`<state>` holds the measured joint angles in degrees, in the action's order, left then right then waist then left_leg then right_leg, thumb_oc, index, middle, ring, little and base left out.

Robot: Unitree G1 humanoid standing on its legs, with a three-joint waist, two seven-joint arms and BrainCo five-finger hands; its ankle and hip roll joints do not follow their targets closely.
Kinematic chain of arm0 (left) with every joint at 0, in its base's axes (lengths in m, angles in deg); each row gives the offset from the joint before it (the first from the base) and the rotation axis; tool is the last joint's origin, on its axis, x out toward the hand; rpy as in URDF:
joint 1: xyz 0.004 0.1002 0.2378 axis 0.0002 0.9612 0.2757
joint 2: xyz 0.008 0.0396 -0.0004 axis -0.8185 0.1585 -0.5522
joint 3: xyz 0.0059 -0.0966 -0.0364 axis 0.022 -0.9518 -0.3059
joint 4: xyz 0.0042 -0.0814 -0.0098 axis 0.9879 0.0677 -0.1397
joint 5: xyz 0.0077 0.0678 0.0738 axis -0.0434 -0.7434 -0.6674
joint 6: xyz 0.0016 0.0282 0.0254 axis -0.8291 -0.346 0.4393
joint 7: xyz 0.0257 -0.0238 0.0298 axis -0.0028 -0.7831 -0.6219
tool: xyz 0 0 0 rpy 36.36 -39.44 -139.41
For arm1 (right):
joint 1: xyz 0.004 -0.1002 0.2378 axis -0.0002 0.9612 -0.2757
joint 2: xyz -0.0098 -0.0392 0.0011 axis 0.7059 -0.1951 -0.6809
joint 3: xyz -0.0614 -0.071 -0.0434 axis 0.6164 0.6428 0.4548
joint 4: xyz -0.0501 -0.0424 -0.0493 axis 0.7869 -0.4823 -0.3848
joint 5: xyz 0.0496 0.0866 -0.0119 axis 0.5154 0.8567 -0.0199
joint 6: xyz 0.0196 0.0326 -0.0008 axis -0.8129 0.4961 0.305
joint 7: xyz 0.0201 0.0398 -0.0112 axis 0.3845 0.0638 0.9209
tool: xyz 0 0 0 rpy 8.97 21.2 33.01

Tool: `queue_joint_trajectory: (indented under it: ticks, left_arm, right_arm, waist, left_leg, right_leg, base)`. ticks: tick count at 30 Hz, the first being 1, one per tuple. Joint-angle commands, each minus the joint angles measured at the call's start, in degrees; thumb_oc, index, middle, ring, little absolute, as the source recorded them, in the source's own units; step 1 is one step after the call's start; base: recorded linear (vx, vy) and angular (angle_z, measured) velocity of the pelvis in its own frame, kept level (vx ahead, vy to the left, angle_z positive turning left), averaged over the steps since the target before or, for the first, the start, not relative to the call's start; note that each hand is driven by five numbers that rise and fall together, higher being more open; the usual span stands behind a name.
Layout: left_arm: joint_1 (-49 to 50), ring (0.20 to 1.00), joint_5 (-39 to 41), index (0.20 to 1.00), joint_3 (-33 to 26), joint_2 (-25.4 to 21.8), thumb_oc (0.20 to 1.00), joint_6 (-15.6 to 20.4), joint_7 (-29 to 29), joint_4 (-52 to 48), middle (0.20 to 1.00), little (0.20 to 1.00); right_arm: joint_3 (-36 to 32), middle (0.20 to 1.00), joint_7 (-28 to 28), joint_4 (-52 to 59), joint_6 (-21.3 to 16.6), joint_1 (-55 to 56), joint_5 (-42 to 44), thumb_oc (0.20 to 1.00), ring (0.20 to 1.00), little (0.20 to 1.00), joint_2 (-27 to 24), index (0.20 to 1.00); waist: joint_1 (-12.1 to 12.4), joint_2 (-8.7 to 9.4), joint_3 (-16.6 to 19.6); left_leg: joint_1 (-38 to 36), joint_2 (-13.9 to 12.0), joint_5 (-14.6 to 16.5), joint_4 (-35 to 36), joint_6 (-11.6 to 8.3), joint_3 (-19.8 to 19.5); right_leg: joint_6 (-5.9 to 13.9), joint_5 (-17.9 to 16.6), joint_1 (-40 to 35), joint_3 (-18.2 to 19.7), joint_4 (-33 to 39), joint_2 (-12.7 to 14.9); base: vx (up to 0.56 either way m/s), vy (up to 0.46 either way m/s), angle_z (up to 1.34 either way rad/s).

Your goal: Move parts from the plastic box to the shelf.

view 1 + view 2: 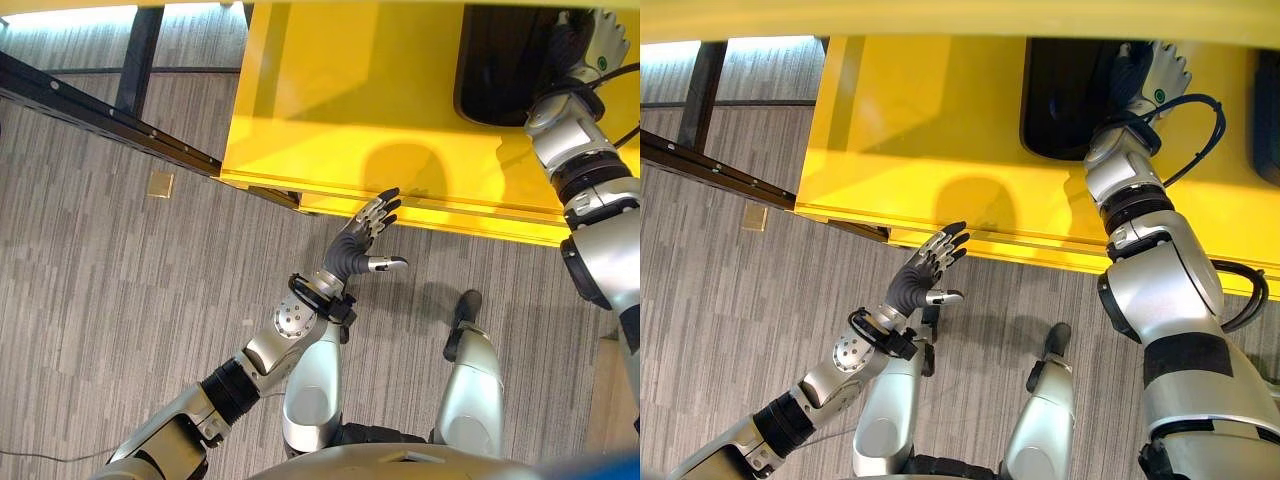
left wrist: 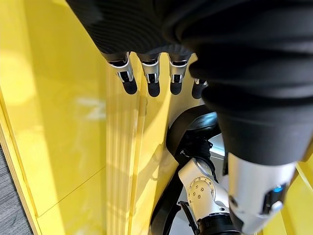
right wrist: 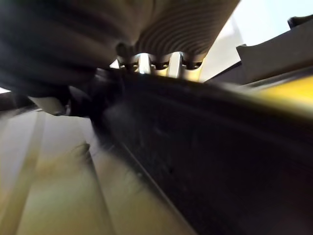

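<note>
**Right hand grips the side of the black box on the yellow shelf; left hand hangs open at the shelf's edge**

The shelf is a broad, smooth, glossy yellow slab with a stepped front lip, standing over a floor of grey streaked carpet. A dark rail with bolt heads runs diagonally beside it, and a small tan square plate lies flat on the carpet near that rail.

On the far right part of the yellow surface is the plastic box, black, matt, with a rounded corner; its interior reads as plain dark, and no separate part can be made out inside it, so which way any part lies cannot be told.

The right arm stretches forward and up, wrist at the box's rim, and the right hand sits at the box's right edge, pale back uppermost. In its wrist view a dark, slightly rough wall lies close under the fingers; they close on the box's side.

The left hand is raised on a bent forearm just short of the shelf's front lip, fingers straight and slightly fanned toward the yellow edge, thumb out sideways, holding nothing.
</note>
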<state>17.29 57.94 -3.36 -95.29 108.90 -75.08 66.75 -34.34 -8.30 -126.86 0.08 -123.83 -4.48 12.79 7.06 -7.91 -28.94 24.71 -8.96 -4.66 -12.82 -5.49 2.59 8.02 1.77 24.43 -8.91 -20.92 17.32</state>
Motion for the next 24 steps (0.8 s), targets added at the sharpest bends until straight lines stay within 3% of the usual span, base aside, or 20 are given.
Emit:
queue_joint_trajectory:
  ticks: [1,14,24]
  left_arm:
    - [0.8,1.000,-1.0,1.000,0.8,-0.4,1.000,4.1,1.0,-3.9,1.000,1.000]
    - [0.4,1.000,-0.2,1.000,0.7,-0.4,1.000,3.3,1.7,-3.4,1.000,1.000]
    - [0.4,1.000,1.3,1.000,0.3,0.1,1.000,2.9,1.5,-3.5,1.000,1.000]
  right_arm:
    - [3.8,0.200,-0.1,-1.4,0.8,2.3,-2.9,0.200,0.200,0.200,-4.7,0.200]
    - [1.7,0.200,1.9,-3.2,1.8,5.2,-0.4,0.200,0.200,0.200,-3.9,0.200]
    - [-1.1,0.200,0.4,-4.0,1.0,6.7,6.3,0.200,0.200,0.200,-3.1,0.200]
  waist:
    - [1.2,0.66,-0.9]
    - [0.8,0.42,-0.9]
    - [0.6,0.19,-0.9]
  left_leg:
    - [-1.0,2.3,2.0,-1.1,3.59,3.7]
    - [-0.8,2.2,1.9,-0.8,3.63,4.1]
    - [-0.8,2.3,2.0,-0.9,3.72,4.2]
  right_leg:
    - [-4.56,2.3,0.0,-5.0,-5.0,-3.8]
    - [-4.43,2.1,0.4,-4.7,-4.9,-3.7]
    - [-4.51,2.3,0.5,-4.6,-5.1,-3.6]
  base:
    - [0.00,0.000,0.00]
    - [0.00,0.000,0.00]
    - [0.00,0.000,0.00]
